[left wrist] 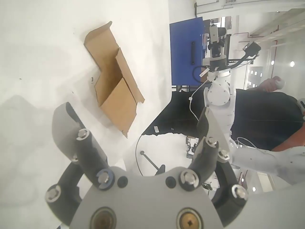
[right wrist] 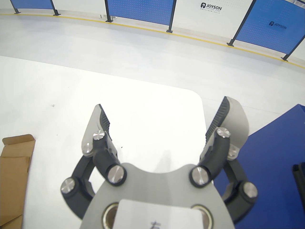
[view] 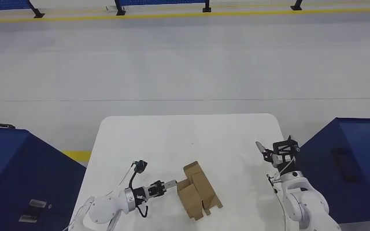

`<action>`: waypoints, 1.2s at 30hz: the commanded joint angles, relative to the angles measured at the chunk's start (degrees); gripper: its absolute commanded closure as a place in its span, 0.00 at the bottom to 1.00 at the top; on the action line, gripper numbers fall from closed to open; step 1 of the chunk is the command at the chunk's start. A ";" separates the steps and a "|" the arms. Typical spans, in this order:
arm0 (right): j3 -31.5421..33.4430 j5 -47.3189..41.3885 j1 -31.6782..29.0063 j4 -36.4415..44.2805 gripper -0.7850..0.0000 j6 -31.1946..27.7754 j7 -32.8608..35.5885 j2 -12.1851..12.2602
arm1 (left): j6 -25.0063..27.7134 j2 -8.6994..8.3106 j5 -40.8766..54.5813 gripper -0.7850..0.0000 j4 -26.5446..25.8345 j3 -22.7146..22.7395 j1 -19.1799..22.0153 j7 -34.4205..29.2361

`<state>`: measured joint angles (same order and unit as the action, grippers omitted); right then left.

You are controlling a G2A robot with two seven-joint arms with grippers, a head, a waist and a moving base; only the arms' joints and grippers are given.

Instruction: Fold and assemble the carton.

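Desk [view: 173, 138] white, on pale floor [view: 185, 63] with a yellow line [view: 173, 14]; part-folded carton [view: 196, 190] lies near the front edge, left gripper [view: 169, 185] just beside it. Left wrist view: jaws apart, carton ahead. Right wrist view: right gripper [right wrist: 164, 117] spread wide by the desk's edge, blue and white panels [right wrist: 140, 1] behind.

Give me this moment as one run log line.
carton: partly folded, lying on table | left claw: open, empty, beside carton | right claw: open, empty, near table's right edge

I see a plain brown carton [view: 195, 193], white table [view: 173, 138], grey right gripper [right wrist: 162, 102] with black ribbed pads [right wrist: 215, 120], blue-and-white dotted panels [right wrist: 140, 3].
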<state>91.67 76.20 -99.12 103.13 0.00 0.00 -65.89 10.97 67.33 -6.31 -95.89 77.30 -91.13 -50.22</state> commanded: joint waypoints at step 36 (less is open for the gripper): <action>0.00 0.00 0.00 0.00 0.00 0.00 0.00 0.00 | 2.09 2.73 10.74 0.72 26.32 -17.50 17.23 -6.41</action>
<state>91.67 76.20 -99.12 103.13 0.00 0.00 -65.89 12.03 69.95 3.47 -70.89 59.96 -74.53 -56.49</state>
